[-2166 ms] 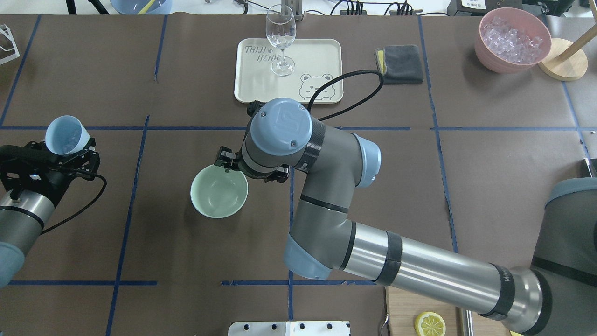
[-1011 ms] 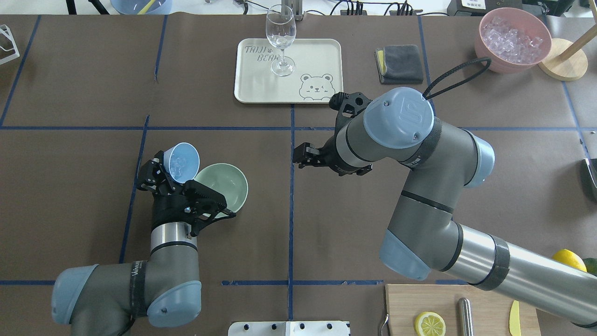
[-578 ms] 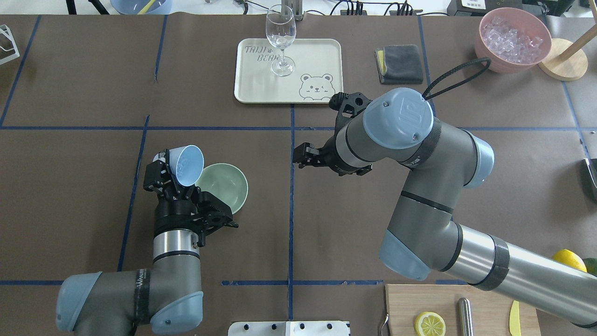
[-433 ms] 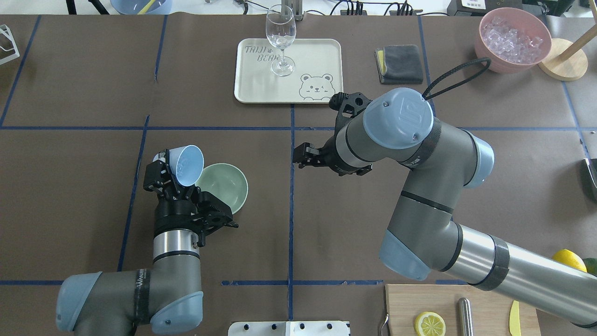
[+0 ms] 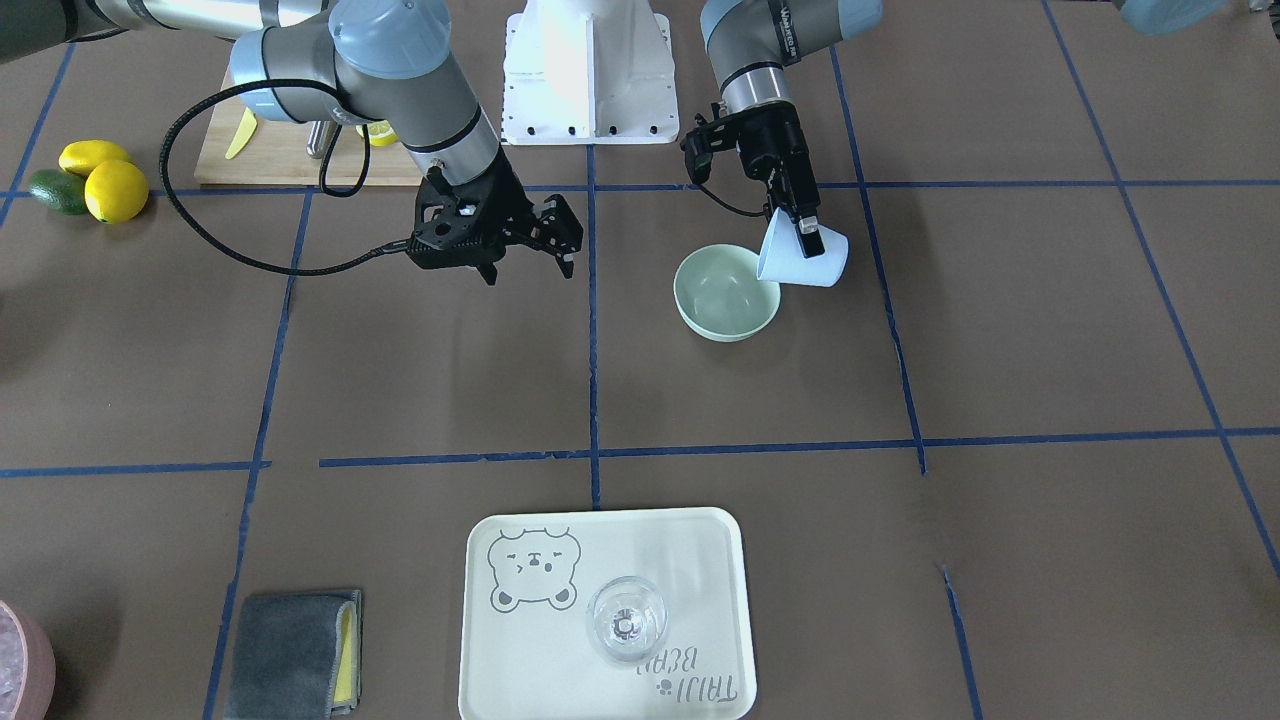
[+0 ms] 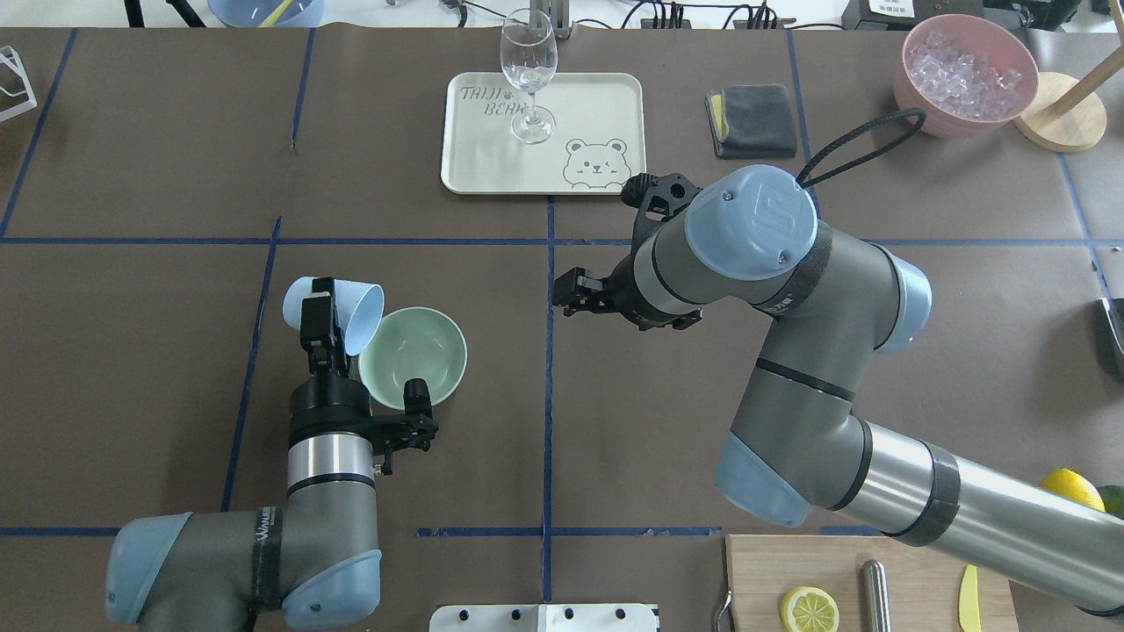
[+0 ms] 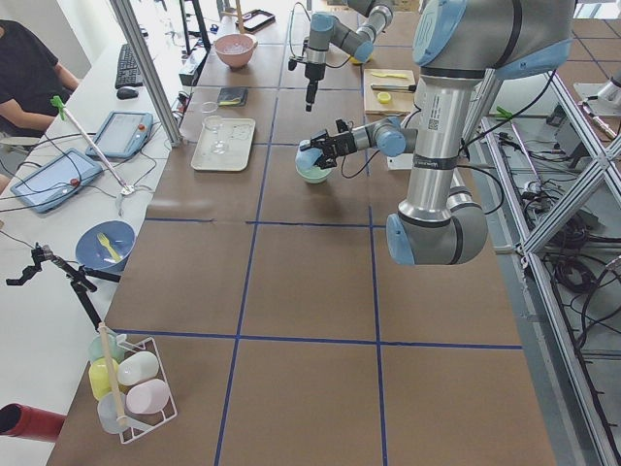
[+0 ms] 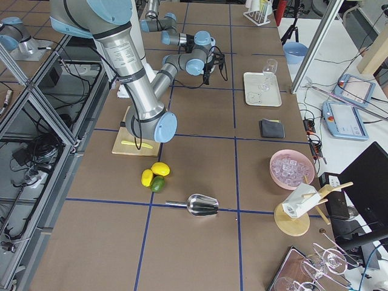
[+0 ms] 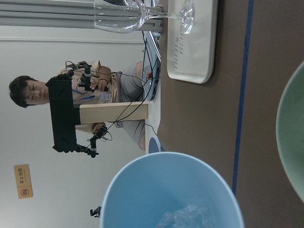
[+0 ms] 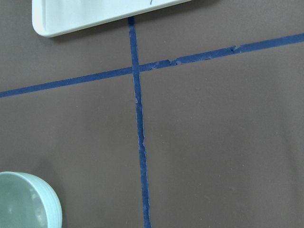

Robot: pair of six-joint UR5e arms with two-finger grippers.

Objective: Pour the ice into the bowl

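Observation:
The pale mint-green bowl [image 6: 413, 357] [image 5: 727, 292] stands upright on the brown table, and its inside looks bare. My left gripper [image 6: 329, 320] [image 5: 800, 240] is shut on a light blue cup [image 6: 338, 309] [image 5: 805, 262]. The cup lies tipped on its side at the bowl's left rim, mouth toward the bowl. In the left wrist view, clear ice [image 9: 183, 217] sits inside the cup [image 9: 171, 190], with the bowl's rim [image 9: 292, 142] at the right. My right gripper [image 6: 575, 294] [image 5: 528, 262] hangs open and empty to the right of the bowl.
A cream tray [image 6: 606, 105] with a wine glass [image 6: 527, 79] lies at the far centre. A grey cloth [image 6: 755, 118] and a pink container [image 6: 966, 75] sit at the far right. A cutting board [image 6: 790, 570] with a lemon slice lies near right.
My left arm carried the cup from the far left to the bowl, and the wrist has now rolled it further onto its side. My right arm drew back rightward, then held still.

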